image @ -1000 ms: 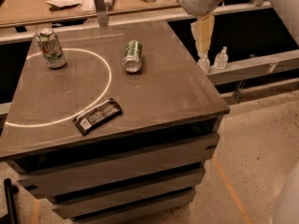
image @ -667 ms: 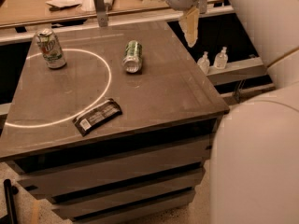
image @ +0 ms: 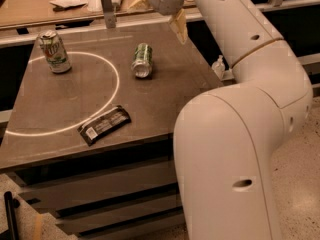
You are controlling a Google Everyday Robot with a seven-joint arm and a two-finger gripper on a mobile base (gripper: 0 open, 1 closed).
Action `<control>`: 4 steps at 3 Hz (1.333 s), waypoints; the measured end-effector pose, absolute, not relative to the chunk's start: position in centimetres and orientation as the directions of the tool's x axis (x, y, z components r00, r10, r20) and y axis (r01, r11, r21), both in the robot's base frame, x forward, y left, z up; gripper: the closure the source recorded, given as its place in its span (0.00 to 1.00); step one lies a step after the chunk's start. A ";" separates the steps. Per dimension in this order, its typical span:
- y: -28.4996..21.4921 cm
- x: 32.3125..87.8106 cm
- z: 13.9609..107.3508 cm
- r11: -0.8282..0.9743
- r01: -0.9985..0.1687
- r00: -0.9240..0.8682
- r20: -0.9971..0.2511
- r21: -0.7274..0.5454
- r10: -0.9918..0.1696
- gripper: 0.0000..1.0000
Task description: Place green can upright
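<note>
The green can (image: pixel 142 60) lies on its side on the dark table (image: pixel 165 99), just right of a white painted circle (image: pixel 114 86), with its silver end facing the front. My gripper (image: pixel 179 26) hangs above the table's far right edge, up and to the right of the can and not touching it. My white arm (image: pixel 240 134) fills the right foreground.
A white-and-green can with a red logo (image: pixel 55 51) stands upright at the far left. A black wrapped bar (image: pixel 104 125) lies near the front. A metal post (image: pixel 106 6) stands at the back edge. A cluttered wooden counter (image: pixel 30 6) runs behind. A small bottle (image: pixel 218 66) sits right of the table.
My arm has swung left, bringing the gripper from beyond the table's right edge to over its far right corner, nearer the green can. The cans and bar have not moved.
</note>
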State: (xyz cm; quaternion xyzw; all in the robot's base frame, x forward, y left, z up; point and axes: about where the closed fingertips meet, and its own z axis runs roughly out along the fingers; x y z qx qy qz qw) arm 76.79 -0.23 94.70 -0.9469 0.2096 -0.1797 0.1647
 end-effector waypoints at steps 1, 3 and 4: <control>2.3 78.5 92.0 -0.897 -0.255 0.878 0.302 -0.360 -0.371 0.00; 3.3 79.6 87.5 -0.929 -0.205 0.910 0.291 -0.307 -0.297 0.00; 3.4 79.5 85.9 -0.942 -0.181 0.925 0.276 -0.281 -0.260 0.00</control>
